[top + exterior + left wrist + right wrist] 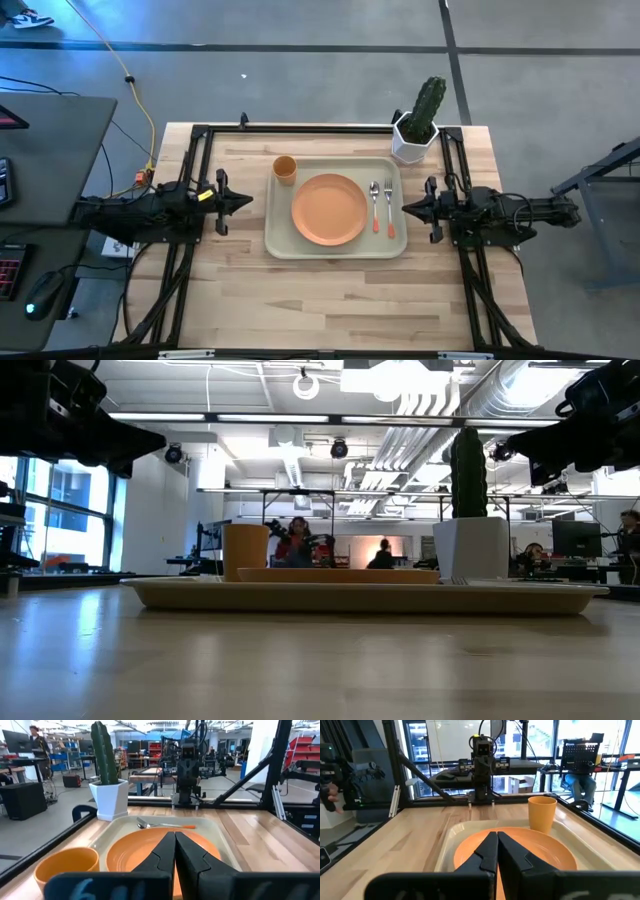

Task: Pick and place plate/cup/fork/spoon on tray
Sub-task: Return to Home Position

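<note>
Right now my two arms are raised at the table's two side edges, and each one points in at the tray [335, 248] between them.

My left gripper [243, 200] sits just past the tray's left edge. Its fingers [165, 855] are pressed together and hold nothing. My right gripper [410, 208] sits just past the tray's right edge. Its fingers [487, 852] are pressed together too, with nothing in them.

The tray lies in the middle of the table [330, 300], a bit closer to the far edge. All four things are on it.

The plate [329, 209] lies flat in the middle of the tray.

The cup [284, 168] stands upright in the tray's far left corner, near the plate but not touching it.

The spoon [375, 207] and the fork [389, 208] lie side by side along the tray's right edge. The spoon is the one next to the plate, and the fork is outside it, nearer my right gripper. Their metal ends point to the far edge and their handles point to the near edge.

Past the tray's far right corner, a cactus [429, 100] stands in a white pot [412, 142] at the table's far edge.

In the room behind the table, people [298, 543] sit at desks.
</note>
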{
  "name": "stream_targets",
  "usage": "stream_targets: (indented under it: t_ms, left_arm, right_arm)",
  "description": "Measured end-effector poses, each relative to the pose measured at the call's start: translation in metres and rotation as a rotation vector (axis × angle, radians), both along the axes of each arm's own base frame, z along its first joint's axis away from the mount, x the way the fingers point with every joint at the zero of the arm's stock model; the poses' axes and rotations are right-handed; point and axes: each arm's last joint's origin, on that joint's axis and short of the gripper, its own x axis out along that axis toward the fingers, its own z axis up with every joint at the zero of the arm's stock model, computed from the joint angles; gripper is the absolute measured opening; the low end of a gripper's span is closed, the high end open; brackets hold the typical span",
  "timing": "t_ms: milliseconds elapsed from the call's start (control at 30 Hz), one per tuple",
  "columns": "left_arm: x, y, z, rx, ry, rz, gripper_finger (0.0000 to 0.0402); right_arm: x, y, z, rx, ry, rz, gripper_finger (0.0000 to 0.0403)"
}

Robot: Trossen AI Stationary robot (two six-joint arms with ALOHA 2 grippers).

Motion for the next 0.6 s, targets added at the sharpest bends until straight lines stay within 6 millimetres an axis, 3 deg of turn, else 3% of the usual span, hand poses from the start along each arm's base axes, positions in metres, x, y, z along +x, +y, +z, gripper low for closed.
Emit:
stream_targets:
  t_ms: [200,600]
  left_arm:
    - [0.0,0.0,-0.0001,-0.072,-0.008,-0.002,0.0]
    - [0.0,0.0,0.0,-0.053,-0.007,-0.001,0.0]
  right_arm:
    - [0.0001,0.0001,-0.0002,0.073,0.001,0.004,0.0]
    - [0.0001,0.0001,-0.0003,0.139,0.003,0.007,0.0]
